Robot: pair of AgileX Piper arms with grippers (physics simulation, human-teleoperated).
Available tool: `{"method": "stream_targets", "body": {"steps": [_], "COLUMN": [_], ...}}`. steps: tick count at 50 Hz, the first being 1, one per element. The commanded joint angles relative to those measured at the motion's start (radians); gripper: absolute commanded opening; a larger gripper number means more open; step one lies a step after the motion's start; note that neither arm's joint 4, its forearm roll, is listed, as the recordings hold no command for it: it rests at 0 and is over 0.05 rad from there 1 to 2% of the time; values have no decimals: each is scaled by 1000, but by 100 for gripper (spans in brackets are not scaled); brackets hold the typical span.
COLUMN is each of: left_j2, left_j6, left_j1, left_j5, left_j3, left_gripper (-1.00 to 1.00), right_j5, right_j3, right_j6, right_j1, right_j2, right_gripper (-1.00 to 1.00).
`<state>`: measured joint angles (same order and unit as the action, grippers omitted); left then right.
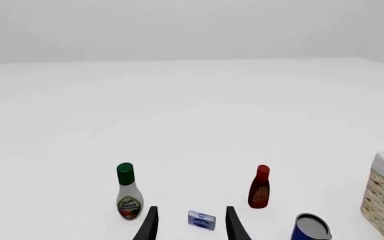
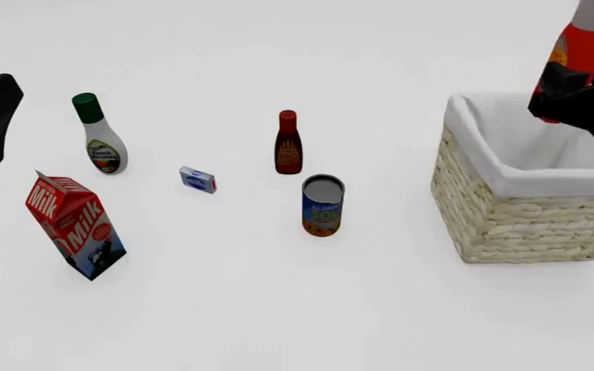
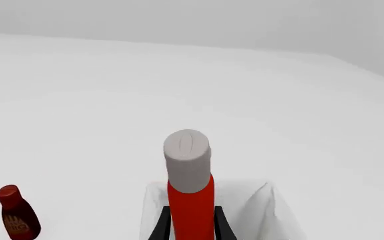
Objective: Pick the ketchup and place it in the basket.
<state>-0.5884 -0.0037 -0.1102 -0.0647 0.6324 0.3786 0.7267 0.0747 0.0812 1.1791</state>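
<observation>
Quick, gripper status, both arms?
Left gripper: open, holding nothing.
Right gripper: closed on the ketchup, held above the basket.

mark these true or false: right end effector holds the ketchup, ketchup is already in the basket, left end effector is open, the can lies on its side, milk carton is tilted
1. The right end effector holds the ketchup. True.
2. The ketchup is already in the basket. False: it is held in the air above the basket's far rim.
3. The left end effector is open. True, and it holds nothing.
4. The can lies on its side. False: it stands upright.
5. The milk carton is tilted. True.
</observation>
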Motion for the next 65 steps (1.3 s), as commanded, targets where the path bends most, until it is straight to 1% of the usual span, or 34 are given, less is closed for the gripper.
{"method": "stream_targets", "body": {"steps": [1, 3, 6, 13, 25, 30, 42, 65], "left_j2": [-8, -9, -12, -19, -31, -32, -31, -13], "left_j6": [2, 3, 4, 4, 7, 8, 8, -3], "left_j1": [1, 1, 2, 8, 5, 4, 3, 13], "left_j5": [7, 9, 13, 20, 25, 25, 26, 18], "left_j3": [-1, -2, -4, -4, 5, 8, 6, 0], "left_gripper": [100, 100, 100, 100, 100, 100, 100, 100], "right_j5": [56, 68, 79, 101, 167, 181, 210, 220], "right_j3": [3, 4, 11, 17, 4, 4, -4, 0], "right_j6": [-33, -35, -64, -75, -91, -81, -76, -69], "right_j1": [53, 62, 75, 90, 123, 127, 136, 136], "right_j2": [60, 75, 100, 136, 220, 253, 310, 374], "right_gripper": [-100, -100, -100, -100, -100, -100, -100, -100]}}
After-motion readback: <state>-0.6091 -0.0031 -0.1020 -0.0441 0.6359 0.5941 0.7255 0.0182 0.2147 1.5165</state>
